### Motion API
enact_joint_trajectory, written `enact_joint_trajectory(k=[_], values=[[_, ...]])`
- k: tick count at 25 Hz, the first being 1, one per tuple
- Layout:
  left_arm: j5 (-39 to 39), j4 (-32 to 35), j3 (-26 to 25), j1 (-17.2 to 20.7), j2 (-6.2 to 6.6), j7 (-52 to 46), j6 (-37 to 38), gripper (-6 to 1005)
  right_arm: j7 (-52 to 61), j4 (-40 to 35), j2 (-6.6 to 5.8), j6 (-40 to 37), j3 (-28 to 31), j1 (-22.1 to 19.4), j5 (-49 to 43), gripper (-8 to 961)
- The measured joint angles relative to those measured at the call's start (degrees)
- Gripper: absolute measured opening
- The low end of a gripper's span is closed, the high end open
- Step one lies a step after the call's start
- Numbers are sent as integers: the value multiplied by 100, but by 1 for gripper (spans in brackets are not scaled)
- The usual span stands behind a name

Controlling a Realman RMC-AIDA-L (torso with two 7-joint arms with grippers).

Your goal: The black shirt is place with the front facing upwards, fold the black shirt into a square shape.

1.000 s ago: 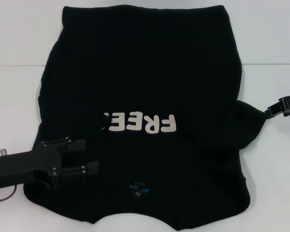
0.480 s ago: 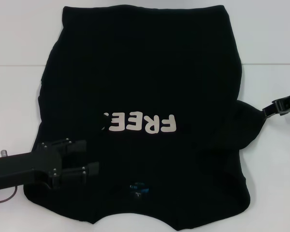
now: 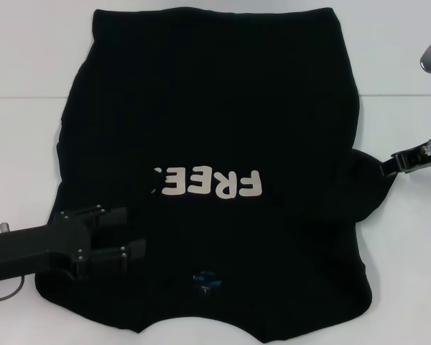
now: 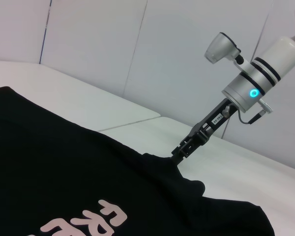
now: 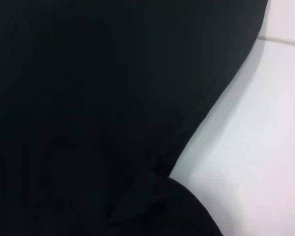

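The black shirt (image 3: 215, 122) lies spread front-up on the white table, its cream letters (image 3: 208, 183) and blue neck label (image 3: 205, 279) toward the near edge. My left gripper (image 3: 133, 232) rests over the shirt's near left part, open with nothing between its fingers. At the shirt's right side, my right gripper (image 3: 388, 164) is part open at the tip of the right sleeve (image 3: 366, 180). In the left wrist view the right gripper (image 4: 179, 153) is at the edge of that sleeve. Black shirt cloth (image 5: 88, 98) fills most of the right wrist view.
The white table (image 3: 29, 144) shows on both sides of the shirt, with a seam line (image 3: 21, 96) across it. A thin reddish cable (image 3: 3, 295) trails from the left arm's body at the near left. White wall panels (image 4: 113, 44) stand behind the table.
The right gripper has shifted slightly inward toward the shirt body, and its wrist has swung into view at the upper right. The left arm has not moved.
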Motion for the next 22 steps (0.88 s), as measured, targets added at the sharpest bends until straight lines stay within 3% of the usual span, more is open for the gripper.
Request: enact_joint_trajectory(k=[16,22], values=[[0,0,11,-27,8,2,-57,805,-3,92,39,251,-280,-9,-18,358],[0,0,8,-40,8,3,-79,805,0,93,44,257,-284,-2,-18,117]])
